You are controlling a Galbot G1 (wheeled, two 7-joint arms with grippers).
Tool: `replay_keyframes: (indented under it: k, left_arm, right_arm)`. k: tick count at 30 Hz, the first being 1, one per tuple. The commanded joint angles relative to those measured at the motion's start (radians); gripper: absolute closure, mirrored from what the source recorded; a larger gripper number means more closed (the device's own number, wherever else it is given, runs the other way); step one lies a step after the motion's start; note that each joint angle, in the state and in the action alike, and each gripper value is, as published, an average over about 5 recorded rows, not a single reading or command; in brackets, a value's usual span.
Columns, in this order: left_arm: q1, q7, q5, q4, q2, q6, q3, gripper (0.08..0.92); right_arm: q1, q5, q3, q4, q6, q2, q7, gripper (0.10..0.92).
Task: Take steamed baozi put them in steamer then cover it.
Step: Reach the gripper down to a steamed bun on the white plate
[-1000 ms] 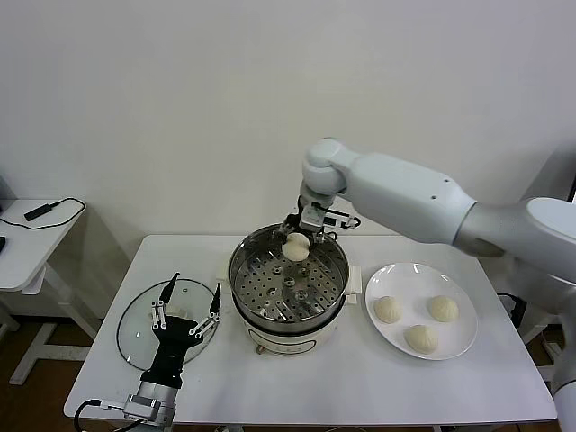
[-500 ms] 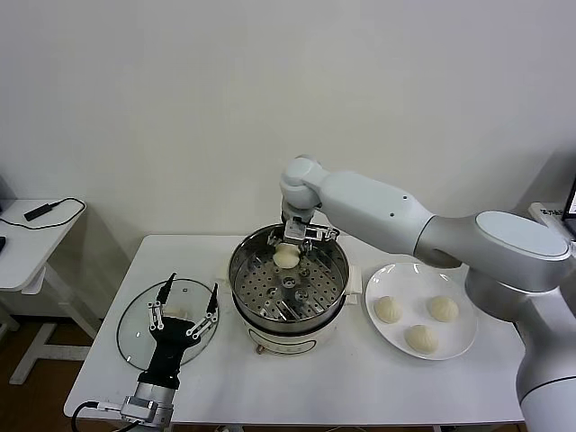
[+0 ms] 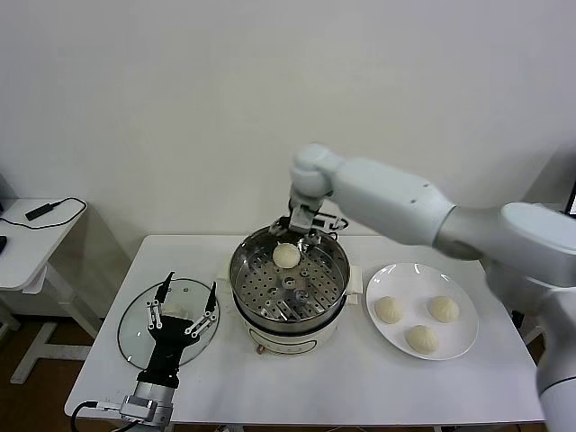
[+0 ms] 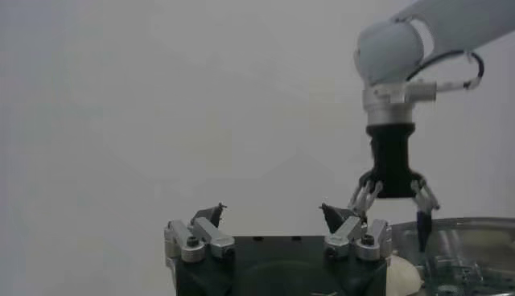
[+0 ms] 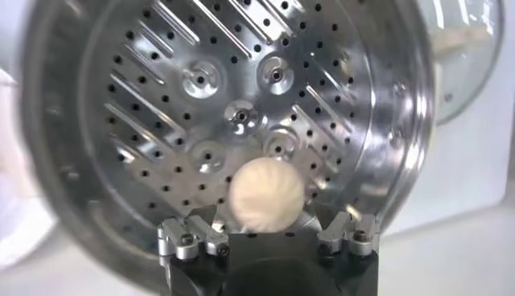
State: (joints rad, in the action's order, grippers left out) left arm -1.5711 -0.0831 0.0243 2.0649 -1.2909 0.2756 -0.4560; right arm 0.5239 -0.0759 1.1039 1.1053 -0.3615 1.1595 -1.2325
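The steamer (image 3: 241, 270) stands mid-table, a shiny steel pot with a perforated tray (image 5: 161, 104). One baozi (image 3: 286, 256) lies on the far side of that tray. My right gripper (image 3: 302, 232) hovers just above it, open and apart from the bun. In the right wrist view the baozi (image 5: 265, 193) sits below and between the spread fingers of the gripper (image 5: 265, 224). Three more baozi (image 3: 420, 338) rest on the white plate (image 3: 396, 274). The cover (image 3: 135, 315), a glass lid, lies flat to the steamer's left. My left gripper (image 3: 184, 310) stands open over it, empty (image 4: 272, 215).
A side table (image 3: 27, 243) with a black cable stands beyond the table's left edge. The wall lies close behind the steamer. The plate sits right beside the steamer's handle, near my right arm.
My right gripper opened and let go of the baozi, which now lies on the steamer tray. The gripper has lifted slightly off it. The left arm has not moved.
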Motion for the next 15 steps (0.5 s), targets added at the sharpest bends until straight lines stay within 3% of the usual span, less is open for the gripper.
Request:
replay_keyframes:
  k: [1, 6, 15]
  left_arm:
    - [0.001, 0.0, 0.003, -0.003, 0.002, 0.0, 0.003, 0.177]
    - [0.003, 0.0, 0.008, -0.002, 0.004, -0.001, 0.009, 0.177]
    - [0.003, -0.001, 0.015, -0.001, 0.002, -0.003, 0.009, 0.177]
  right_arm:
    - [0.175, 0.368, 0.131, 0.05, 0.312, -0.212, -0.06, 0.203]
    - [0.168, 0.472, 0.244, 0.01, 0.413, -0.339, -0.03, 0.203]
    - [-0.011, 0.475, 0.314, 0.037, 0.443, -0.445, 0.078, 0.203]
